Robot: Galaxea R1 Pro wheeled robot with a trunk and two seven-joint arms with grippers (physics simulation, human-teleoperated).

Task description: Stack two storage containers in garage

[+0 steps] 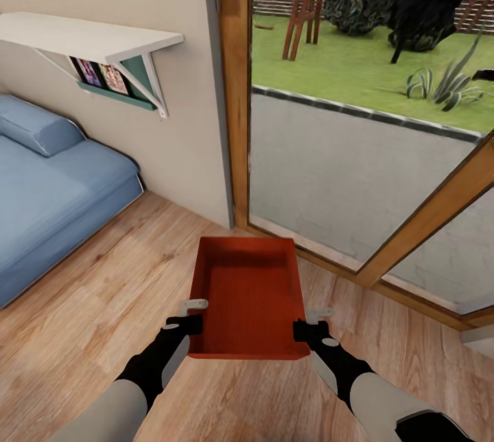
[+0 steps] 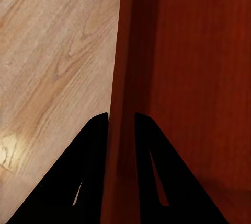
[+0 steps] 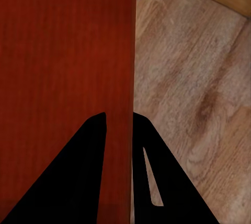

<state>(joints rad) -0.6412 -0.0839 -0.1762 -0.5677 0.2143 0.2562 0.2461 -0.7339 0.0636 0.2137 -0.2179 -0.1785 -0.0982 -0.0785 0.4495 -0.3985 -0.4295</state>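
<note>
An orange-red storage container hangs level between my two arms above the light wood-plank floor of the living room. My left gripper is shut on its left wall near the front corner, and my right gripper is shut on its right wall. In the left wrist view the black fingers pinch the container's wall. Seen from the right wrist, one black finger lies inside the bin and the other outside its wall. The bin looks empty. The second container is out of view.
A blue sofa stands at the left, under a white wall shelf. Straight ahead a wood-framed glass door looks onto a paved strip and a lawn. Open plank floor lies around me.
</note>
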